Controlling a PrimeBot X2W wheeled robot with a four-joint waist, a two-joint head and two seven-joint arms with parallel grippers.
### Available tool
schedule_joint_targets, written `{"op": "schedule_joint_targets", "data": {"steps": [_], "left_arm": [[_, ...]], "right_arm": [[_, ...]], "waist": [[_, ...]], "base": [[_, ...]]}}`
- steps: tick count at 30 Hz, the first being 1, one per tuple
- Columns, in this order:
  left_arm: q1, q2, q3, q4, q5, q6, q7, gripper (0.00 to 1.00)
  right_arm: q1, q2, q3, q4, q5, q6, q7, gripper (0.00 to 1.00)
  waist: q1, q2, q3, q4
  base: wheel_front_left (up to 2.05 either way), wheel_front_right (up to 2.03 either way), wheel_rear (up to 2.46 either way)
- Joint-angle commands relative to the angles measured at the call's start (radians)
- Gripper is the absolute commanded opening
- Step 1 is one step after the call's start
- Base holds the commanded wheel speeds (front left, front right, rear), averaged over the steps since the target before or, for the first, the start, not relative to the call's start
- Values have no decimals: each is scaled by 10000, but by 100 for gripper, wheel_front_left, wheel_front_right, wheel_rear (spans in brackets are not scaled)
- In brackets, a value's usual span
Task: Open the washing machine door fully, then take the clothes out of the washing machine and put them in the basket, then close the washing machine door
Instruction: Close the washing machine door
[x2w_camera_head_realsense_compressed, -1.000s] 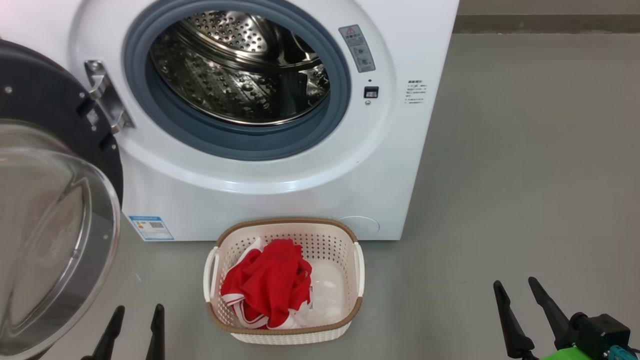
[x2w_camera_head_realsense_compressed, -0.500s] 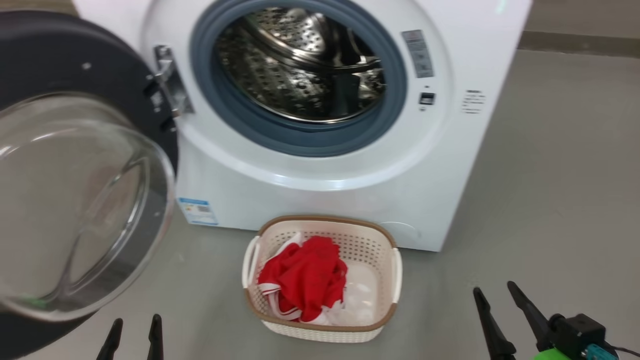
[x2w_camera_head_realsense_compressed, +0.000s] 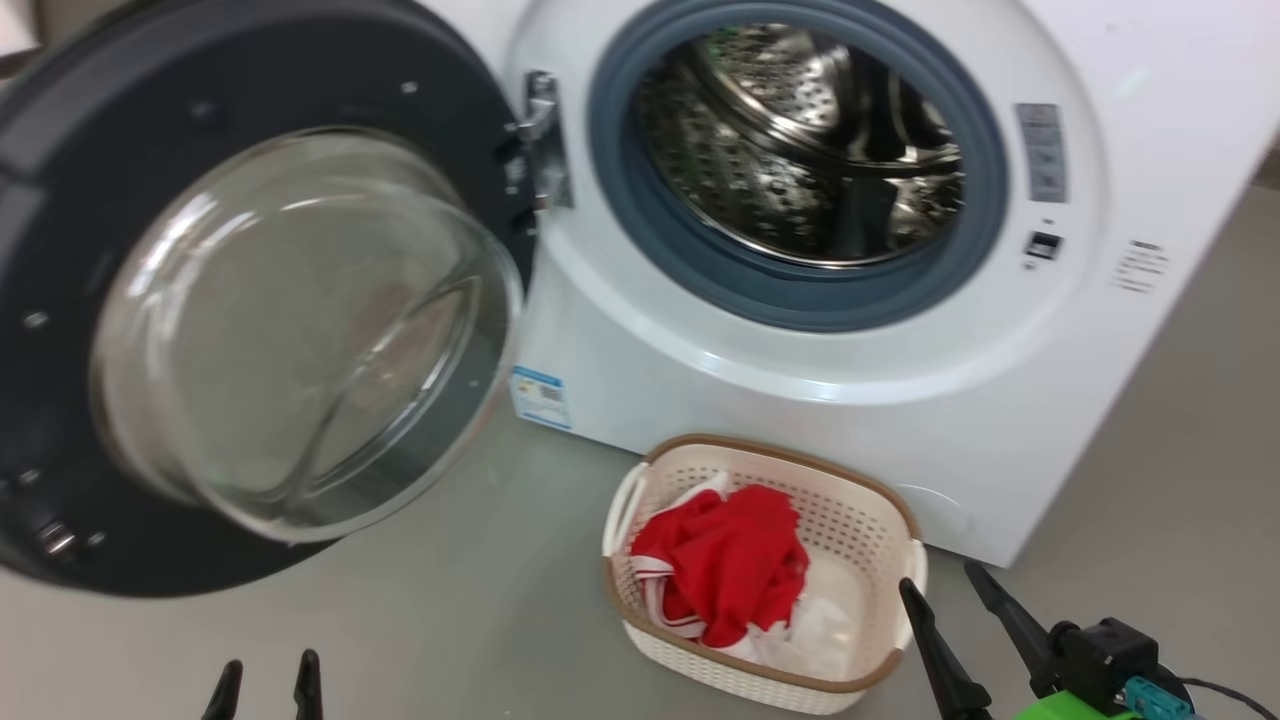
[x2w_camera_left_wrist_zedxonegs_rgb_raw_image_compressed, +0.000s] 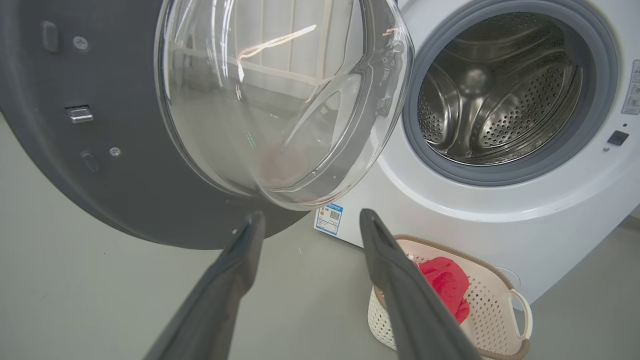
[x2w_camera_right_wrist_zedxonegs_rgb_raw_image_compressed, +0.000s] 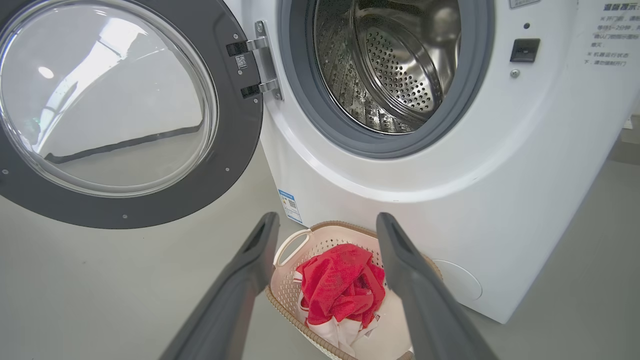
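Both pairs of long dark fingers are spread and empty. The left gripper (x2w_camera_head_realsense_compressed: 268, 668) hangs low before the wide-open round door with its glossy black ring and bulging glass bowl (x2w_camera_head_realsense_compressed: 300, 60). The right gripper (x2w_camera_head_realsense_compressed: 940, 578) is near the small cream perforated basket with a brown rim (x2w_camera_head_realsense_compressed: 760, 455). The red-and-white cloth pieces (x2w_camera_head_realsense_compressed: 735, 565) lie heaped inside it, on the floor just before the big white front-loading washing machine (x2w_camera_head_realsense_compressed: 700, 400). The steel drum (x2w_camera_head_realsense_compressed: 800, 150) looks bare, so closing the door seems next.

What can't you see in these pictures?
Head view: the washing machine door runs off the left edge.
Head view: the blue label has print too small to read.
Left wrist view: a finger covers part of the basket.
Right wrist view: red cloth hides most of the white cloth.
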Motion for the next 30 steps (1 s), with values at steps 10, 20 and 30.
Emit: {"op": "schedule_joint_targets", "data": {"steps": [10,20,30], "left_arm": [[204,22,518,-458,-413,346,-92,100],[409,20,320,-803,-790,679,-92,100],[-29,19,672,-1624,-1443,438,-92,0]], "right_arm": [[-1126,-194,1082,41,249,62,-65,100],[-1559,-255,1588,325,450,62,-65,100],[-1507,-255,1508,314,508,62,-65,100]], "waist": [[0,0,132,1214],[0,0,190,1280],[0,0,223,1246]], "base": [[0,0,0],[0,0,0],[0,0,0]]}}
